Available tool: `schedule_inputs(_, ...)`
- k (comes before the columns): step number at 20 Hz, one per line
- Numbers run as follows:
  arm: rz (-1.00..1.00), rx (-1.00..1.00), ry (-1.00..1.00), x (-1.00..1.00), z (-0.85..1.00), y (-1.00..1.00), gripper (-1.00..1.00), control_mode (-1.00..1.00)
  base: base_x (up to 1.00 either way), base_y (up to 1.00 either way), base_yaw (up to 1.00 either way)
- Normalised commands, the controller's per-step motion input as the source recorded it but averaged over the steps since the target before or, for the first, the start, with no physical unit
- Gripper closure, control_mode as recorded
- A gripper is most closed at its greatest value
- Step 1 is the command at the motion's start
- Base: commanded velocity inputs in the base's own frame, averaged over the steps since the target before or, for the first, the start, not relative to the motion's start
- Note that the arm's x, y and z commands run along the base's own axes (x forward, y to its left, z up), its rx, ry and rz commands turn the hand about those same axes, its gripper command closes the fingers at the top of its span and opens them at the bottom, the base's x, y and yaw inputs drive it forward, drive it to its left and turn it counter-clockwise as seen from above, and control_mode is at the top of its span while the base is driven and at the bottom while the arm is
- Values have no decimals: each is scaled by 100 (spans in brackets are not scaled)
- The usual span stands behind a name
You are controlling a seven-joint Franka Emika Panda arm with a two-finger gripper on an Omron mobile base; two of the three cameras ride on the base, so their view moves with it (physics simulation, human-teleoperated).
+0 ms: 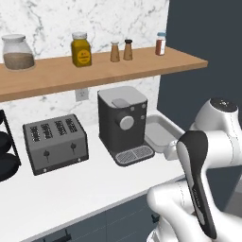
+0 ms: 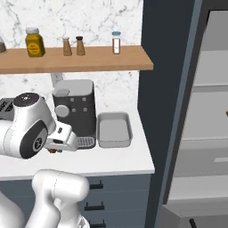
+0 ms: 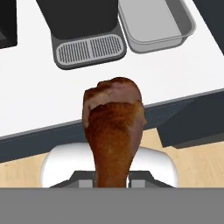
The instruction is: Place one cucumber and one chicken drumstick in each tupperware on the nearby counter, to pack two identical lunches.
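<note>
the pincer (image 3: 113, 180) is clamped on a chicken drumstick (image 3: 114, 127), held by its thin bone end w/ the fat browned end pointing away from the hand. in the hand view the drumstick hangs above the near edge of the white worktop (image 3: 39, 92), partly over the dark cabinet fronts and wood floor below, well apart from the tupperware (image 3: 154, 24).

the tupperware is a shallow light-grey rectangular tray w/ rounded corners and flared rim, sitting on the worktop just right of the coffee machine (image 1: 124, 124), close to its drip grille (image 3: 89, 50). nothing can be seen inside it. in the right base view the tupperware (image 2: 114, 129) lies btw the coffee machine (image 2: 75, 109) and the dark wall panel at the right; in the left base view the tupperware (image 1: 159, 130) is partly hidden behind the arm's elbow.

left of the coffee machine stands a grey 4-slot toaster (image 1: 55, 142). a wooden shelf (image 1: 94, 71) above carries a glass jar (image 1: 18, 52), a yellow jar (image 1: 81, 49), two small shakers (image 1: 121, 50) and a red-filled bottle (image 1: 160, 44).
</note>
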Motion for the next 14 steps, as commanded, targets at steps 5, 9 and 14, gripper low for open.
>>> schedule_inputs(5,6,0,0,39,0,-20,100,-100,0,0,0)
schedule_inputs(9,16,0,2,87,-2,-40,100,-100,0,0,0)
schedule_inputs(14,26,-1,2,100,-2,-65,100,-100,0,0,0)
